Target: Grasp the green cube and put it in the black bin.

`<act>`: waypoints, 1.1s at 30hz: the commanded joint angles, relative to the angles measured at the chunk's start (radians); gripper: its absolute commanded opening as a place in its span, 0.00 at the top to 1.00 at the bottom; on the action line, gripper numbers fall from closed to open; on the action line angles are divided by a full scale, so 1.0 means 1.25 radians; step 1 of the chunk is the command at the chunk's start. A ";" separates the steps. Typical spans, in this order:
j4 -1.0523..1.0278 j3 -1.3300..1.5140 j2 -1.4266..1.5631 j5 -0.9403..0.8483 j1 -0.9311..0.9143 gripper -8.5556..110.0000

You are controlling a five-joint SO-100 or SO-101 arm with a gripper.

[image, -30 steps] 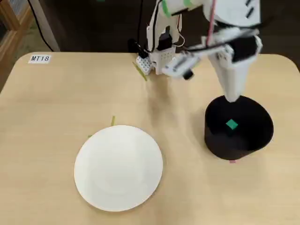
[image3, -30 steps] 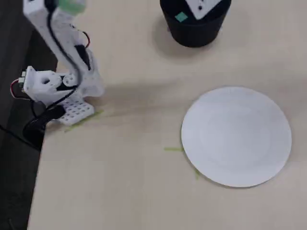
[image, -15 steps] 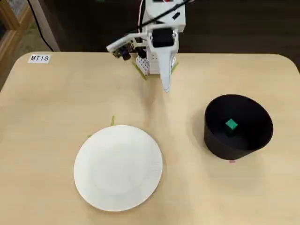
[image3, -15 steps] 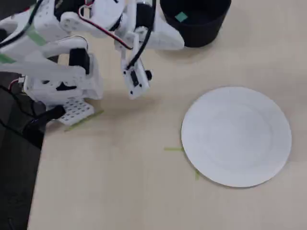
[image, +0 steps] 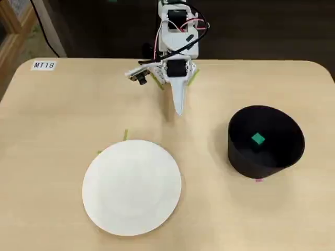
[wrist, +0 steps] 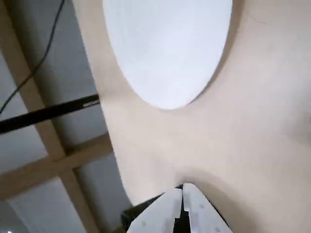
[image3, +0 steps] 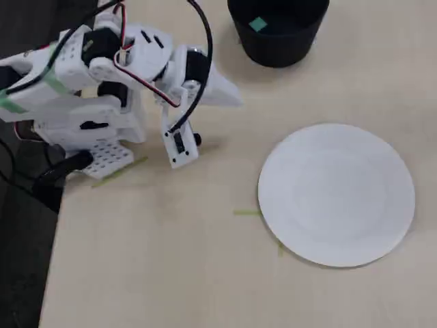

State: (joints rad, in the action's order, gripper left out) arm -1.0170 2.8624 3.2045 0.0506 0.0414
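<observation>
Green cube already lying on the floor of the black bin, a little off centre toward the arm's side in both fixed views; also seen through the bin mouth at. Bin upright on the table, well apart from the white plate. Claw folded back near the arm's base, tip pointing down over bare tabletop between plate and bin, touching neither. Fingers pressed together in the wrist view, nothing between them: clenched and empty. Plate empty in all three views. Task judged complete as things lie, so little left to spoil. Remaining risks, all guesses: a fresh sweep toward the bin with the tip this low could clip the rim and tip or shove the tub, spilling the cube back out; a swing the other way could catch the plate edge and slide it off its green tape marks. Loose red and black wires looping over the arm could snag on a joint during any further folding. Cube light and small, likely to bounce or roll far if the bin is knocked.
</observation>
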 commanded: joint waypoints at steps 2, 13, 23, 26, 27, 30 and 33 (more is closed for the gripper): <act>-0.002 0.044 0.001 -0.015 0.001 0.93; -0.017 0.075 0.001 -0.015 -0.005 0.93; -0.017 0.075 0.001 -0.025 0.002 0.93; -0.016 0.075 0.001 -0.025 0.002 0.93; -0.007 0.077 0.001 -0.025 0.002 0.93; 0.033 0.091 0.001 -0.025 0.002 0.93; 0.091 0.110 0.001 -0.026 0.002 0.93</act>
State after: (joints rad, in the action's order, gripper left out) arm -0.9449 3.0035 3.2076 0.0261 0.0368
